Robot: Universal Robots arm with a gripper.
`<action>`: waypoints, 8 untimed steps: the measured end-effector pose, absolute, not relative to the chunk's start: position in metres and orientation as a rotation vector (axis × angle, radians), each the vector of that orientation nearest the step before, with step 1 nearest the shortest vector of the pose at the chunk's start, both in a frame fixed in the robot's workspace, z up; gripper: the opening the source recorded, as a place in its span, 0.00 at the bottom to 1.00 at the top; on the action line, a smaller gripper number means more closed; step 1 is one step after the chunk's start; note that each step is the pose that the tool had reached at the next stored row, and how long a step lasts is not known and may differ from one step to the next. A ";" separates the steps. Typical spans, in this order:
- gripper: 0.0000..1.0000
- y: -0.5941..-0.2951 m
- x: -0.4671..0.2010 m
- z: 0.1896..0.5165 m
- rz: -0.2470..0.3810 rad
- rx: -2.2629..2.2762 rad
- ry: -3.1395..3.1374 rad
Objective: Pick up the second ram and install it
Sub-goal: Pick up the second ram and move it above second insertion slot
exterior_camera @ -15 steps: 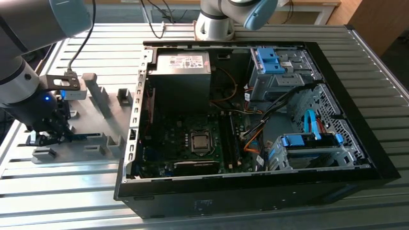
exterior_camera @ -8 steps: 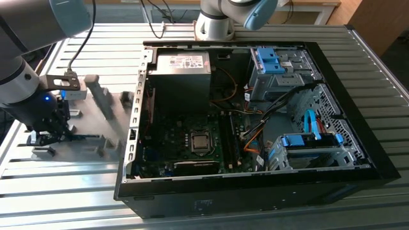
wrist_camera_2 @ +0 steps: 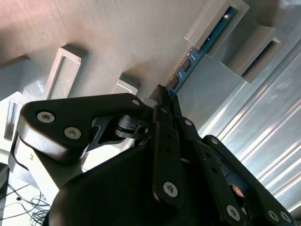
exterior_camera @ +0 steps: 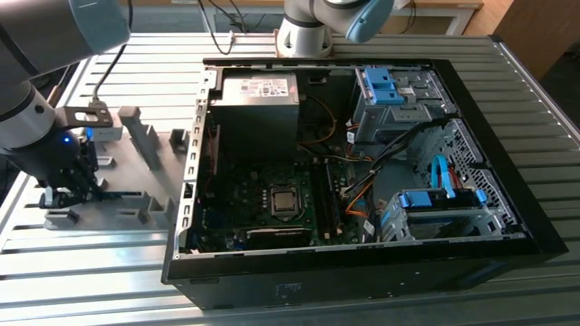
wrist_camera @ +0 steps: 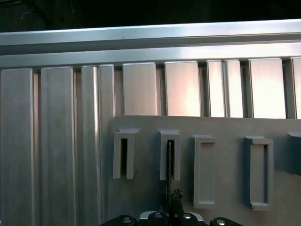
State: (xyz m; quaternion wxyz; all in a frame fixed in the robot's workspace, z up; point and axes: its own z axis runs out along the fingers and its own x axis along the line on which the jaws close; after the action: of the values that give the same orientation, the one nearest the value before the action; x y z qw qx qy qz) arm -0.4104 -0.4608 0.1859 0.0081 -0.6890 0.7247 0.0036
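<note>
Fingers (wrist_camera_2: 162,113) pinch second ram (wrist_camera_2: 189,62), edge-up, lying horizontal.

The ribbed metal worktop (exterior_camera: 91,272) carries an open black PC case (exterior_camera: 363,275) and, just beside it, a grey holder plate (exterior_camera: 122,170).

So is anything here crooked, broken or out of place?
Nothing stands out. The open PC case lies flat with loose cables inside, and the second ram sits straight in its grey holder, the gripper closed on its end.
</note>
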 end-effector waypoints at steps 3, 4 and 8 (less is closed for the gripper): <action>0.14 -0.461 -0.410 0.186 0.011 -2.167 2.252; 0.14 -0.461 -0.410 0.186 0.011 -2.167 2.252; 0.14 -0.461 -0.410 0.186 0.011 -2.195 2.225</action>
State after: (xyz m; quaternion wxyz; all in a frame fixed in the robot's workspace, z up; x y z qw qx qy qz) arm -0.4105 -0.4612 0.1859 0.0080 -0.7021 0.7120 0.0037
